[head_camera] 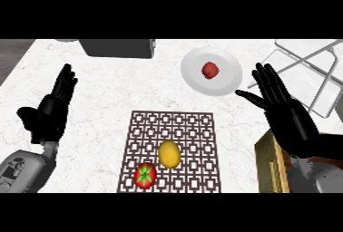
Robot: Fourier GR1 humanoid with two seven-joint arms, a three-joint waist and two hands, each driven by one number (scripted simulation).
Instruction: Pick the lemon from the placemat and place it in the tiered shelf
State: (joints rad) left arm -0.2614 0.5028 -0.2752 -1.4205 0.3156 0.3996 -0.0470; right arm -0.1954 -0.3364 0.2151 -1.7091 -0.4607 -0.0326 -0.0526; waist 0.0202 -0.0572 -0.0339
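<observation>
A yellow lemon (169, 154) lies on the brown lattice placemat (171, 127), near its lower middle. A red tomato with a green top (145, 176) sits just left and below it on the same mat. The tiered shelf (309, 72), a white wire-framed rack, stands at the far right corner. My right hand (286, 111) is open, fingers straight and pointing up, right of the mat and apart from the lemon. My left hand (50, 108) is open at the left edge, fingers up, resting.
A white plate (224, 84) with a small red fruit (210, 70) sits behind the mat, left of the shelf. A grey box (117, 47) stands at the back. An open wooden box stands under my right hand and wrist.
</observation>
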